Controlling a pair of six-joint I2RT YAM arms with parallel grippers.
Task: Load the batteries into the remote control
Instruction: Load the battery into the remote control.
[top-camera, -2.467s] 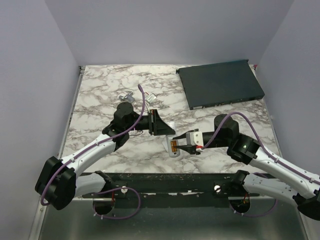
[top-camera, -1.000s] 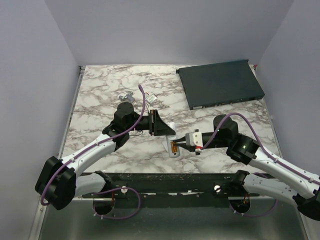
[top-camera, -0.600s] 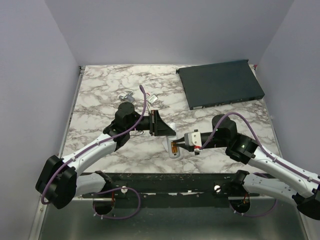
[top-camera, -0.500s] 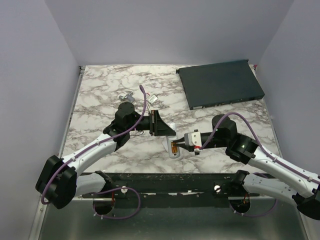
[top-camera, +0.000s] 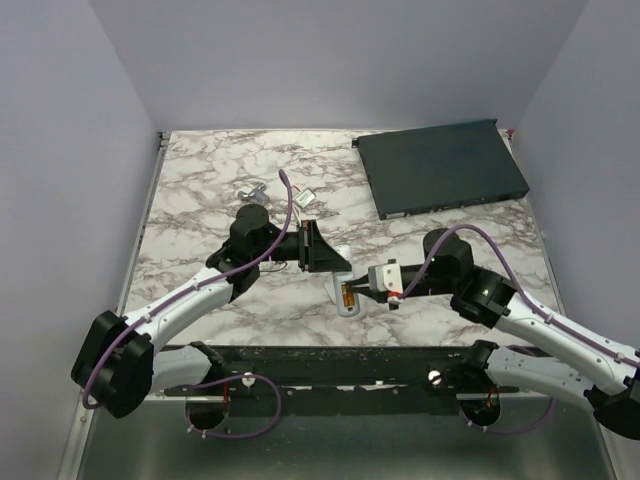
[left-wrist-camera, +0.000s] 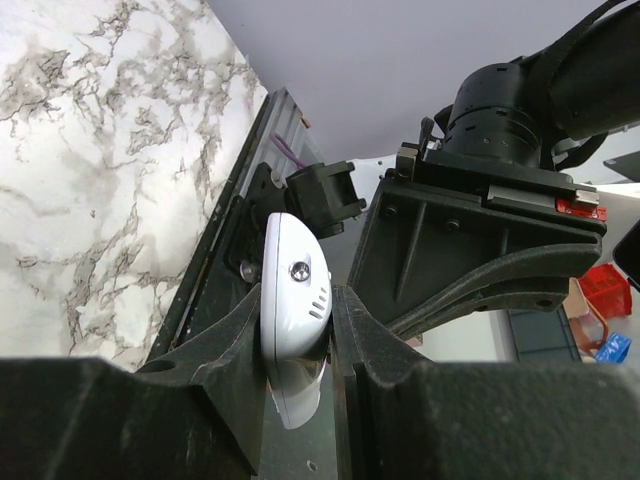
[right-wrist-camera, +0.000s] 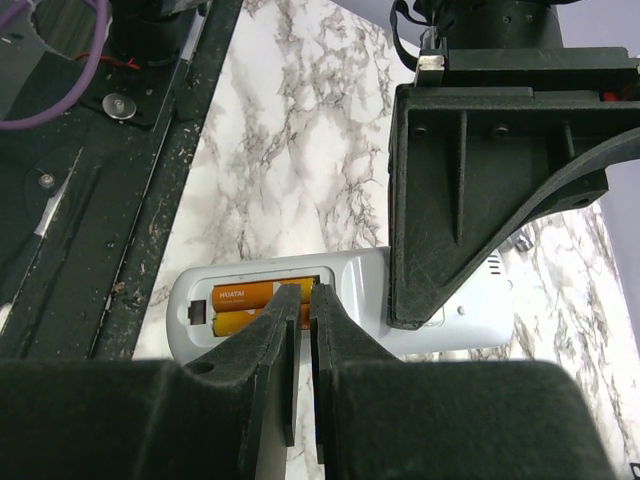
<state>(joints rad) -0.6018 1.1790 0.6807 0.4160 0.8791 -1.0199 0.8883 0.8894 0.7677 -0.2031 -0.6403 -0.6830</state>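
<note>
In the open recess of the remote control (right-wrist-camera: 360, 275): two batteries (right-wrist-camera: 243, 294), orange, side by side along its length, the upper one printed HUATAI. Held recess-up in the air, well above the front part of the marble table (top-camera: 200, 180) and between the two arms.

Gripped at the end away from the recess by the left gripper (left-wrist-camera: 298, 325), which is closed tight on the white shell, with fingers (left-wrist-camera: 225, 340) pressed against both long sides and the rounded tip poking out between them.

Met at the recess by the right gripper (right-wrist-camera: 299, 297): drawn in to a thin slit, tips down at the inner end of the batteries, orange showing through the slit, nothing seen clamped.

Seen from above, reaches in from the upper left and from the right, nose to nose over the handset.

Farther out, at the back right corner, a large dark flat box (top-camera: 440, 165), well apart from both arms. Behind the left arm, small loose pieces (top-camera: 255, 190), including a pale grey one (top-camera: 306, 198).
</note>
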